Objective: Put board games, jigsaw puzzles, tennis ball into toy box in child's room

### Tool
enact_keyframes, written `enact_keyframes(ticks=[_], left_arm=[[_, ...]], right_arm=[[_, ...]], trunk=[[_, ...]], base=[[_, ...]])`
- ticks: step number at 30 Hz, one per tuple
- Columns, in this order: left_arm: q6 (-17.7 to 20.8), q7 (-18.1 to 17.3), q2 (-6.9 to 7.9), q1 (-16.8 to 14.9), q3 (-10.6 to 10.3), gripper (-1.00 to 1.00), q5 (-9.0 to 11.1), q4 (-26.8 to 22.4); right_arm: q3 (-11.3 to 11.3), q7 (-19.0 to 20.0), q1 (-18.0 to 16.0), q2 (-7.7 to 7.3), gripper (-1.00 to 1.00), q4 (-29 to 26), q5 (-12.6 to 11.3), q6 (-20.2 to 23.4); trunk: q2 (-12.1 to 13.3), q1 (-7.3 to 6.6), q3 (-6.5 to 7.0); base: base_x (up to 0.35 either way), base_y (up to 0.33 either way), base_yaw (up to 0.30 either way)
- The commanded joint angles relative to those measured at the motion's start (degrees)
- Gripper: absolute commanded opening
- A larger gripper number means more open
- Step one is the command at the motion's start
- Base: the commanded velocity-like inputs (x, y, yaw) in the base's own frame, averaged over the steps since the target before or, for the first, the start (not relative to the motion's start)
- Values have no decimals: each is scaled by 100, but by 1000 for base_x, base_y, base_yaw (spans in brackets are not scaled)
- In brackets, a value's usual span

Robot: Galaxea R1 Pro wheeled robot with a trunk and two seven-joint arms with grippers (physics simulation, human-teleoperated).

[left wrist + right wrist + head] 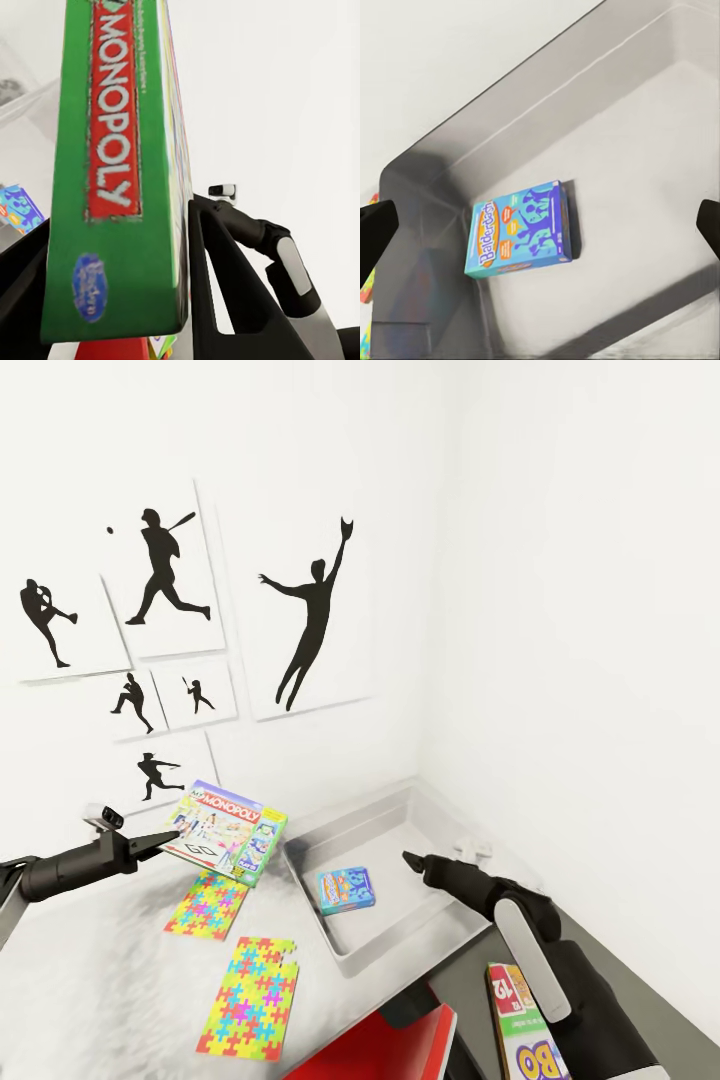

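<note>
My left gripper (168, 846) is shut on the edge of the Monopoly board game (226, 830), held tilted above the table (100, 980) left of the toy box (420, 935). In the left wrist view the green box side (120, 165) sits between my black fingers (225, 292). A small blue board game (346, 890) lies flat inside the toy box (547, 97). My right gripper (412, 860) hovers open over the bin, its fingertips (373, 229) spread wide either side of the blue box (521, 229). Two jigsaw puzzles (207, 905) (250, 995) lie on the table.
A SKIP-BO box (520, 1025) shows at the lower right, partly behind my right arm. A red object (385, 1050) sits at the near table edge. The toy box stands in the corner against white walls with baseball silhouette pictures (310, 610).
</note>
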Motion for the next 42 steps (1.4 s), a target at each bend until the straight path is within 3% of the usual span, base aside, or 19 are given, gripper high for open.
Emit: enact_keyframes(ticks=[1,7,11,15,18,21,30,34,39,42], left_arm=[[60,-22,0,-5,-1,-100,0,0],[79,-22,-18,-5,-10,-100,-20,0],[95,-22,-196,-5,-25,-100,-45,0],[187,-22,-386,-86,-24,-100,-37,-134],[377,-11,-471,-225,-20,-100,-35,-229],[498,263,-643,-409,-19,-100,-39,-274],[678,1454,-1276,-1098,-19,-100,-15,-290],[770,2207,-1695,-1554,-19,-100,-17,-247],[889,3654,-2428,-2101,-22,-100,-7,-196],[915,4404,-2736,-2400,-20,-100,5,-36]], right_arm=[[3,-14,-6,-24,100,-54,-18,144],[-8,-5,194,-61,100,-457,-16,359],[-111,-1,527,-66,100,-692,-9,340],[-428,41,629,-67,100,-747,-15,386],[-670,289,664,-85,100,-761,-10,406],[-849,544,715,-158,100,-764,-14,466],[-1263,965,757,-257,100,-810,-16,772],[-1312,984,775,-256,100,-815,-16,786],[-1336,989,792,-259,100,-810,-9,783],[-1401,989,793,-258,100,-810,-8,782]], trunk=[[-13,4,-13],[-13,4,-13],[-13,4,-13],[-13,4,-13],[-13,4,-13],[-13,4,-13],[-13,4,-13],[-13,4,-13],[-13,4,-13],[-13,4,-13]], base=[[0,0,0],[0,0,0],[0,0,0],[0,0,0],[0,0,0],[0,0,0],[0,0,0],[0,0,0],[0,0,0],[0,0,0]])
